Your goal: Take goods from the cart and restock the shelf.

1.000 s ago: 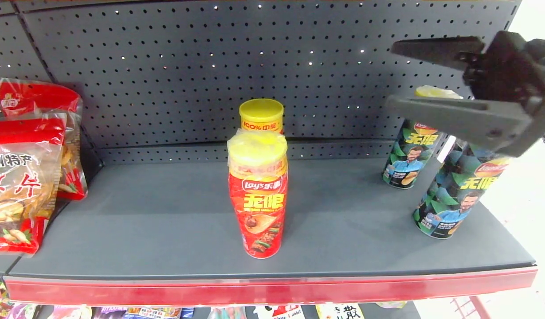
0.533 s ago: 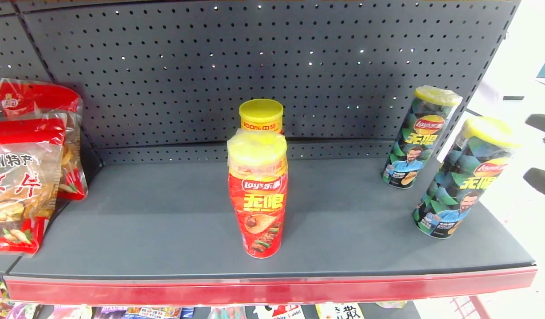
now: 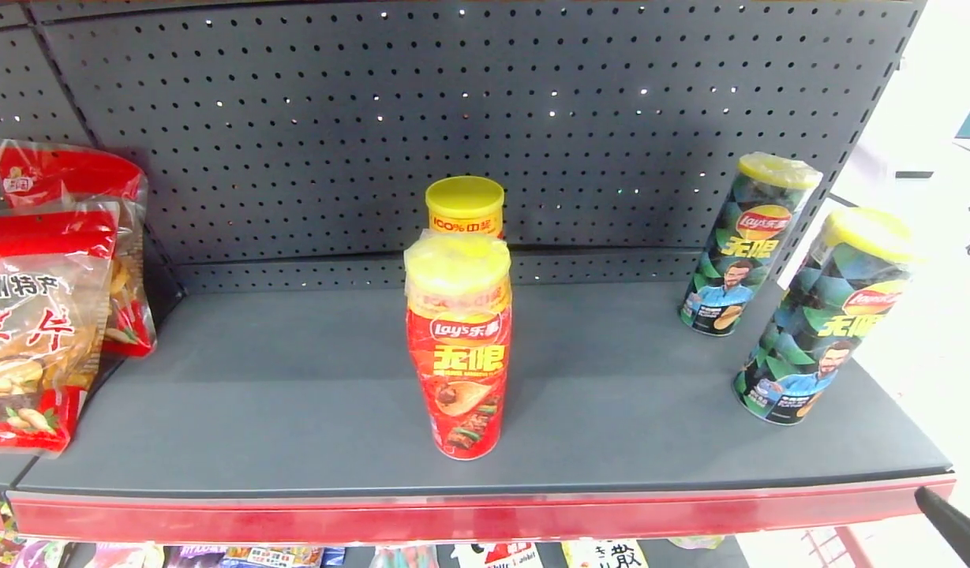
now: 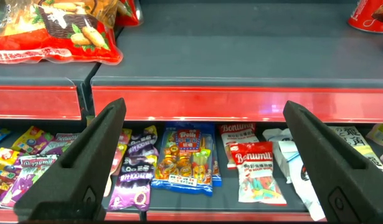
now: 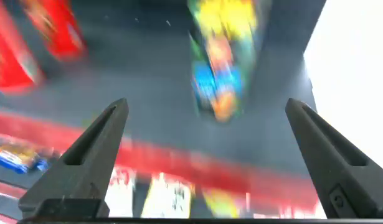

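Head view: green chip can (image 3: 824,315) stands upright near the right front corner of the shelf (image 3: 295,410). My right hand (image 5: 207,102) and left hand (image 4: 203,106) both gape wide apart, facing its red edge.

The can (image 3: 459,379) is red, its lid (image 3: 457,264) yellow, the shelf (image 3: 295,394) grey.

Cans half hidden, bags clipped, one view smeared

The red chips can (image 3: 458,347) is covering all but the lid and top band of the yellow-lidded can (image 3: 464,203) behind it. The peanut bags (image 3: 35,315) are running off the head view's left edge, and blur is smearing the green chips can (image 5: 219,68) in the right wrist view.
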